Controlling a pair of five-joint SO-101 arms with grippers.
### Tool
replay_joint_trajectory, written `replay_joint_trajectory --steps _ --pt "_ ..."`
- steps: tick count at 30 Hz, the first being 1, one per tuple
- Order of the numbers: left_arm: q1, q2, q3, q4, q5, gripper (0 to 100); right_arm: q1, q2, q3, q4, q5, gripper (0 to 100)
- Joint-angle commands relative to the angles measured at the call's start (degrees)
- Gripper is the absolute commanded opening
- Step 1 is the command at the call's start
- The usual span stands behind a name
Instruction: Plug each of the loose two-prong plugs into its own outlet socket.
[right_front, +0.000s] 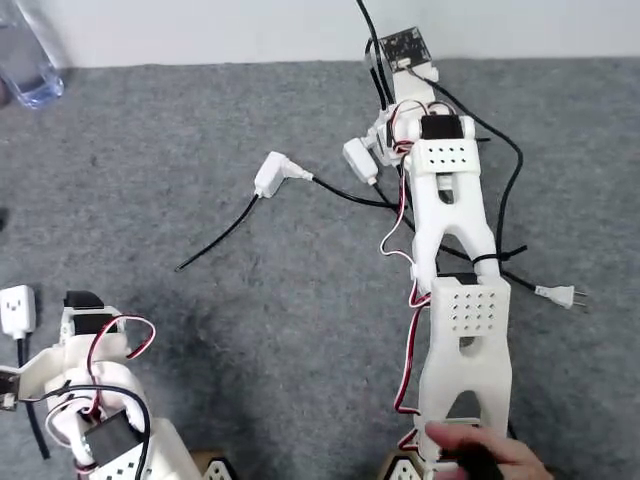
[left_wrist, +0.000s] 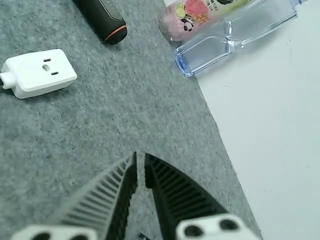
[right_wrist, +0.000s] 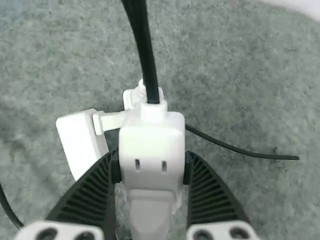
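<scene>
My right gripper (right_wrist: 150, 161) is shut on a white outlet socket (right_wrist: 150, 141) with two slots facing the camera and a black cable running away from it. A second white block (right_wrist: 79, 142) lies against it on the grey mat. In the high view that arm stretches to the far centre, beside a white block (right_front: 360, 160). A white plug (right_front: 272, 175) on a black cable, already in a white outlet, lies left of it. Another two-prong plug (right_front: 561, 295) lies at the right. My left gripper (left_wrist: 140, 167) is shut and empty, hovering short of a white outlet (left_wrist: 38, 77), which sits at the left edge (right_front: 17, 308).
A clear water bottle (left_wrist: 231, 31) lies at the mat's edge, also at the far left corner (right_front: 25, 62). A black cylinder with an orange ring (left_wrist: 103, 20) lies near the left outlet. Black cables (right_front: 505, 175) trail around the right arm. A person's hand (right_front: 482, 455) holds that arm's base.
</scene>
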Motion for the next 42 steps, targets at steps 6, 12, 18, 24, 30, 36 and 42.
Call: replay_joint_trajectory --steps 6,12,18,24,30,36,42 --pt "-0.3 -0.4 -0.7 0.3 -0.6 3 -0.7 -0.6 -6.3 2.5 0.4 38.2" --pt "-0.3 -0.4 -0.7 0.3 -0.6 3 -0.7 -0.6 -6.3 2.6 0.5 46.4" --pt "-0.3 -0.4 -0.7 0.3 -0.6 3 -0.7 -1.1 -6.8 6.0 0.5 46.4" --pt "-0.2 -0.5 -0.7 0.2 -0.6 3 -0.4 -1.1 -17.0 18.3 0.5 46.4" --pt "-0.1 -0.5 -0.7 -0.3 -0.6 3 -2.3 -0.6 -34.5 38.1 0.5 46.4" --pt "3.4 -0.5 -0.7 -5.9 -0.7 3 -3.4 -2.2 -33.2 42.5 0.2 46.4" --pt "3.3 -0.5 -0.8 -6.6 -4.3 3 -6.4 -10.1 -22.6 42.4 0.1 46.4"
